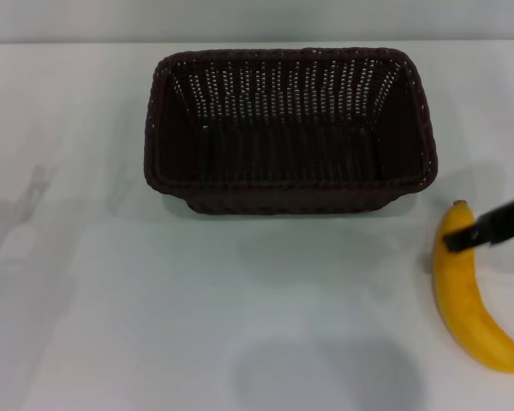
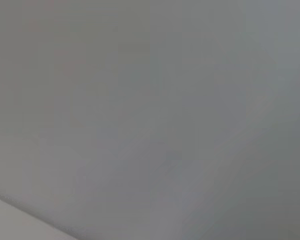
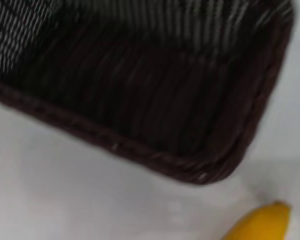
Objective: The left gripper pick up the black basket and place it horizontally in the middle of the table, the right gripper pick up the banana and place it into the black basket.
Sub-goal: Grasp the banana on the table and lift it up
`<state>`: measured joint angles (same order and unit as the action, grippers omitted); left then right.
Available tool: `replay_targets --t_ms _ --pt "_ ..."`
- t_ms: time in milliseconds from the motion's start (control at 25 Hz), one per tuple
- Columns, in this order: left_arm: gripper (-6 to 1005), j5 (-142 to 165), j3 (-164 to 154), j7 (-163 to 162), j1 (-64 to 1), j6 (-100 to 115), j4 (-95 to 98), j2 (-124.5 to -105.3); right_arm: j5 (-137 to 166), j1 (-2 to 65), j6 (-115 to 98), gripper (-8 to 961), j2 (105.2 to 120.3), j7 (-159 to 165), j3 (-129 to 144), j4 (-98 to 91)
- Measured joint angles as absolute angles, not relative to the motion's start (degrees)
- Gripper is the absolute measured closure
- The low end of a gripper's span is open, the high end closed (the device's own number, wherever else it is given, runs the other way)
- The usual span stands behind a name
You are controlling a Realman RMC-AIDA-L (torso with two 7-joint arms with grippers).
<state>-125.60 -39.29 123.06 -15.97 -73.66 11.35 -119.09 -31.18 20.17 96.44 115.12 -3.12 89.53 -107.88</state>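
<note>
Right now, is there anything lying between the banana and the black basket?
Nothing: in the head view only bare white table separates the banana from the black basket. The right wrist view shows the same gap.

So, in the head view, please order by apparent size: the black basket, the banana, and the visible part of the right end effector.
1. black basket, clearly the largest.
2. banana, much smaller than the basket.
3. right end effector, smallest; only a dark piece shows over the banana's upper end, the rest is cut off at the picture's edge.
</note>
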Motion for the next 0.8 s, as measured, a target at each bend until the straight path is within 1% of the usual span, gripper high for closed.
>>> replay_targets --t_ms 120,320,800 --pt "125 -126.96 -39.29 124.57 -16.31 -74.63 10.73 -119.23 -29.62 21.99 96.45 150 115.19 -0.50 94.17 -104.82" --pt "125 -128.44 -39.28 125.96 -16.94 -75.91 9.70 -119.28 -27.40 24.78 97.00 160 115.61 2.37 98.55 -100.28" --pt "126 -128.44 -39.40 125.95 -18.53 -75.92 9.49 -119.27 -27.24 26.62 96.48 186 115.69 3.32 100.87 -93.37"
